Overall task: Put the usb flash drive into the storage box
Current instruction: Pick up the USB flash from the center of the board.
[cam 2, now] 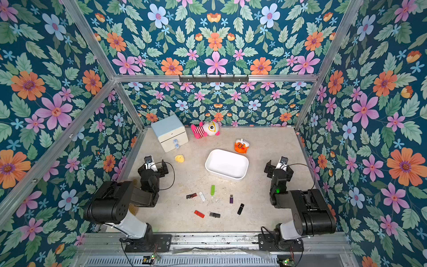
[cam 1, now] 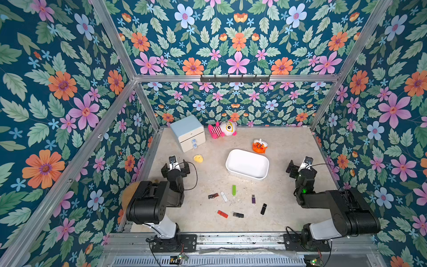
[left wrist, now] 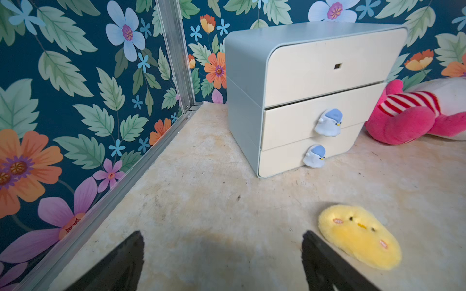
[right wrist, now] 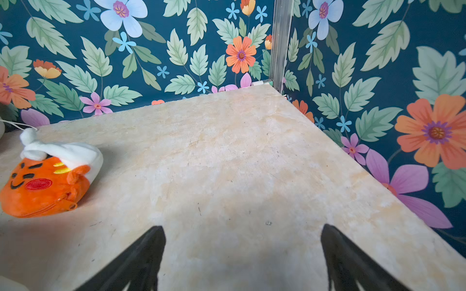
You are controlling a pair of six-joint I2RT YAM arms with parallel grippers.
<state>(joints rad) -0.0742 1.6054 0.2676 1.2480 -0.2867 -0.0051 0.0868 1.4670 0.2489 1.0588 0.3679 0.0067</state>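
1. Both end effectors are spread wide and hold nothing. The left end effector (left wrist: pixel 222 235) hangs over the bare bench (left wrist: pixel 201 189), with a yellow chick toy (left wrist: pixel 359 235) just beside one finger. The right end effector (right wrist: pixel 242 228) hangs over bare bench too, with an orange toy (right wrist: pixel 48 181) off to one side.
2. The storage box (cam 1: pixel 247 163) sits near the middle of the bench, and it is empty. From the box, the left end effector is at 9 o'clock and the right one is at 3 o'clock.
3. Seven flash drives lie flat on the bench at 6 o'clock from the box. The green flash drive (cam 1: pixel 234 190) is nearest the box. The white flash drive (cam 1: pixel 223 196) and the dark red flash drive (cam 1: pixel 213 196) lie close together.
4. No drive is in the box yet and no drive is held. So I think this is the very first step: go and get one.
5. Next, one arm needs to pull back toward 6 o'clock and come down over one drive. The green one looks like a good pick, since it lies alone and close to the box. The drives are thin and flat, so the fingers must go low, almost to the bench, and close across the narrow sides.
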